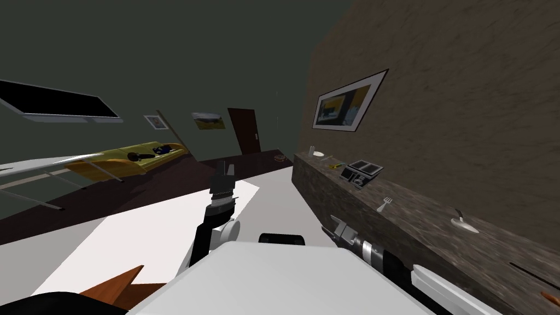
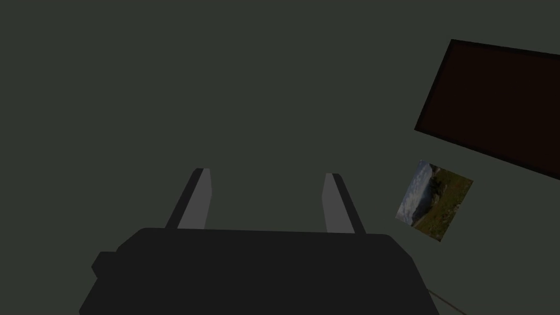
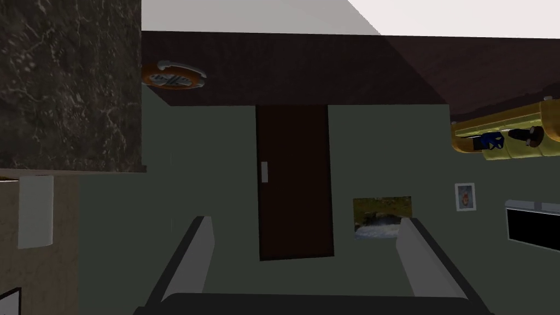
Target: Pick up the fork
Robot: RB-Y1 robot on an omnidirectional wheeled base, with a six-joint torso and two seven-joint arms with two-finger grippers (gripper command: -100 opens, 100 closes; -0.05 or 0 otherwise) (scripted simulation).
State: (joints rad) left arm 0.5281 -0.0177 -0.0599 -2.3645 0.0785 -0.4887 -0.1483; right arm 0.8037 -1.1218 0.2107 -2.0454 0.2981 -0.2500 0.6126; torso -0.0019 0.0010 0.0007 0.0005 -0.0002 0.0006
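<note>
Locates fork (image 1: pixel 385 204) lying on dark surface (image 1: pixel 418 210), near spoon (image 1: pixel 464 222), well apart from right gripper (image 1: pixel 331 226). Finds right fingers apart, empty. Finds left gripper (image 1: pixel 226 167) raised, fingers likewise apart.

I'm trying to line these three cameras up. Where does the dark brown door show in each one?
Head view: door at the room's far end, beyond the left gripper.
Left wrist view: door off to one side of the open left gripper.
Right wrist view: door straight ahead, framed by the open right gripper.
Shared landmark: the landscape picture hanging beside the door.
</note>
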